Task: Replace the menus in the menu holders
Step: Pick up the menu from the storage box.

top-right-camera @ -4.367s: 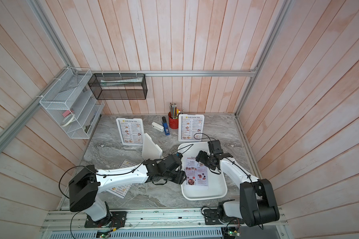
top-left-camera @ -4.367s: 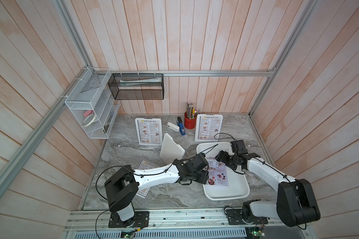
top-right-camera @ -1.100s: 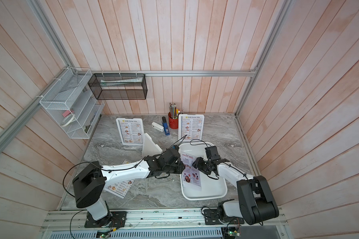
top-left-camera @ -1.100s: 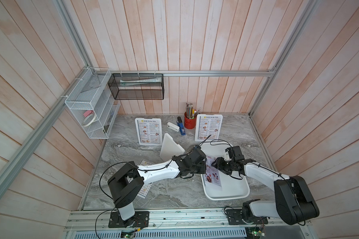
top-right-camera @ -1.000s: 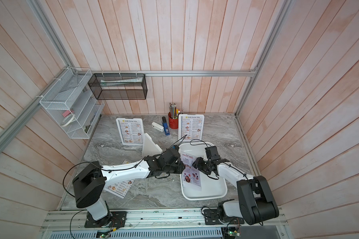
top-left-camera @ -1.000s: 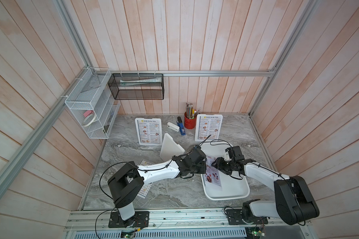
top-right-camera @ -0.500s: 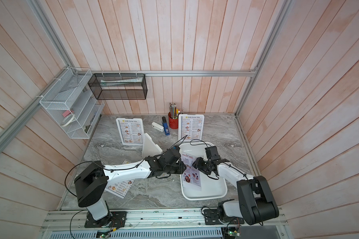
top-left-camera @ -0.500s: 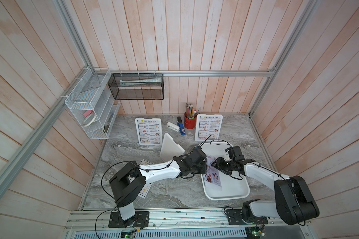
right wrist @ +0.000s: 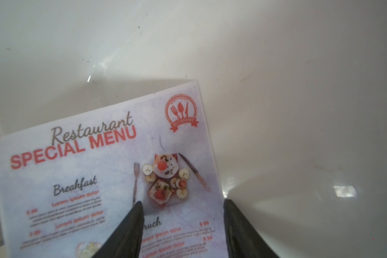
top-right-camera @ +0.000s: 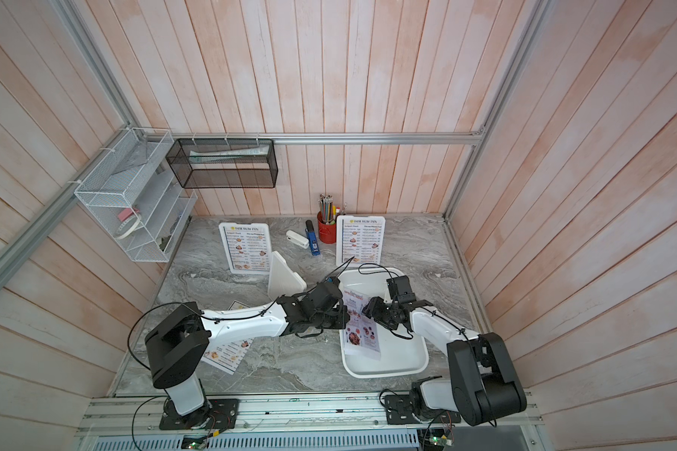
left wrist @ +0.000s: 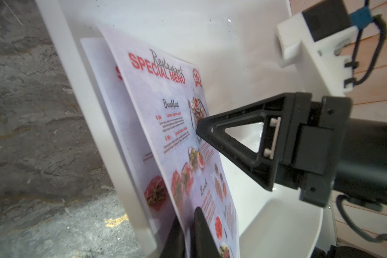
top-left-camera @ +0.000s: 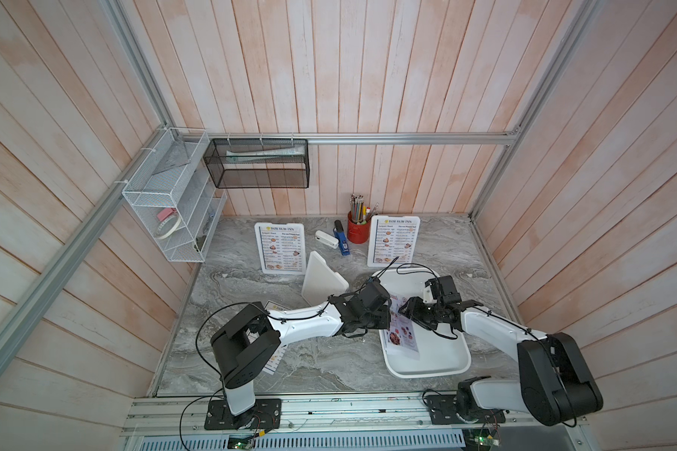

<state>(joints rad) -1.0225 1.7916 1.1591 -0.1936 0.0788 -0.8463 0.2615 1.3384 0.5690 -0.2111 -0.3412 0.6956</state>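
A pinkish SPECIAL MENU sheet (top-left-camera: pixel 401 330) (top-right-camera: pixel 362 330) stands tilted on edge inside the white tray (top-left-camera: pixel 427 371). My left gripper (left wrist: pixel 188 220) (top-left-camera: pixel 385 316) is shut on its left edge. My right gripper (right wrist: pixel 181 204) (top-left-camera: pixel 405 312) is open, with one fingertip (left wrist: pixel 199 129) touching the sheet's printed face. A second SPECIAL MENU sheet (left wrist: pixel 103 89) lies behind it against the tray wall. Two menu holders (top-left-camera: pixel 280 248) (top-left-camera: pixel 394 240) stand at the back with DIM SUM INN menus. A third menu holder (top-left-camera: pixel 321 283) stands empty, and a loose DIM SUM INN sheet (top-right-camera: pixel 227 351) lies under my left arm.
A red pencil cup (top-left-camera: pixel 357 230), a blue stapler (top-left-camera: pixel 342 244) and a small white device (top-left-camera: pixel 326 239) sit between the back holders. A white wire rack (top-left-camera: pixel 173 203) and a black mesh basket (top-left-camera: pixel 258 164) hang on the walls at the back left.
My left gripper's jaws have closed on the sheet's edge. Both arms have hardly moved. Earlier the sheet lay flat in the tray; now it is raised on edge.
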